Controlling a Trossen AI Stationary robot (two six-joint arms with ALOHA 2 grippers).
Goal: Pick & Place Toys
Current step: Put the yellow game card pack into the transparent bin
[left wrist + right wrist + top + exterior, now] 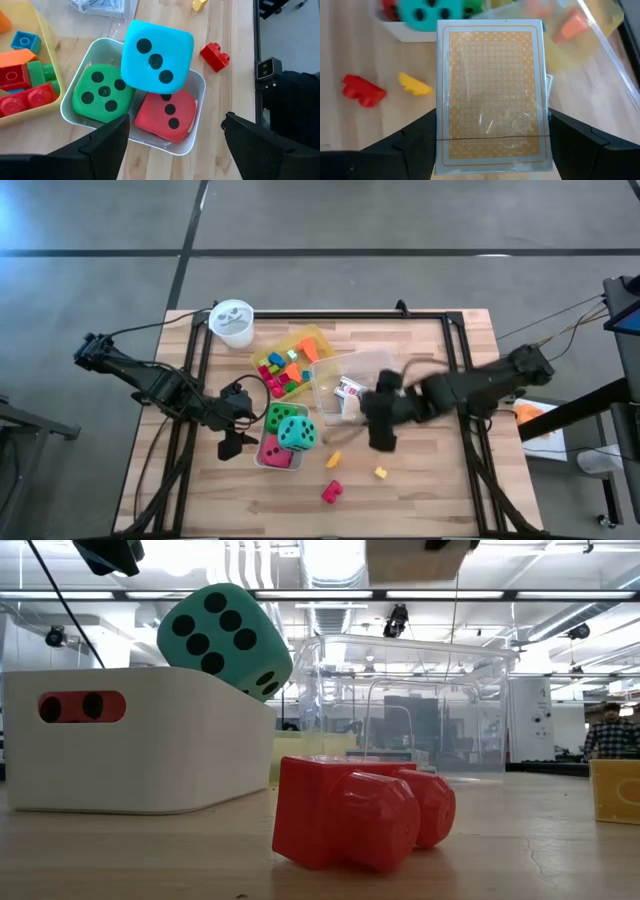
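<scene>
Teal die (156, 56) sits stacked on the green die (100, 93) and red die (166, 115) in the white bin (196, 135), just ahead of the left gripper (175, 142), jaws apart, empty. Probably light foam; grip opposite flat faces. Right gripper (492, 145) clamps a card pack (491, 92) by its edges: thin, wrapped, likely slippery.
</scene>
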